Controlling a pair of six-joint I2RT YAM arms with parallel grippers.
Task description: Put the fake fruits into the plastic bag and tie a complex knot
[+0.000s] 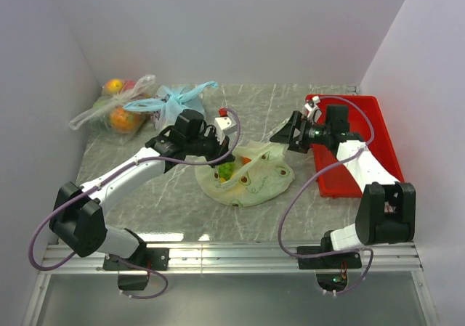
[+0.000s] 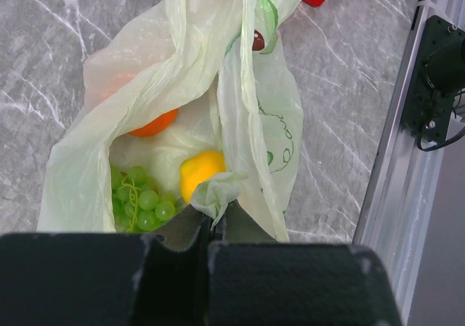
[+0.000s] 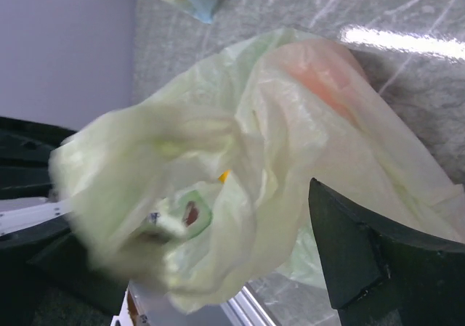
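Left wrist: left gripper pinches plastic bag rim; grape bunch inside.

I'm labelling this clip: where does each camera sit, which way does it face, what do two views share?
Top external: above, behind the bases, looking down on the table; both arms show.
Left wrist: looks down into the plastic bag; left gripper pinches its edge.
Right wrist: faces the bag closely; one finger shows.
Shared: top and left wrist show the grape bunch.
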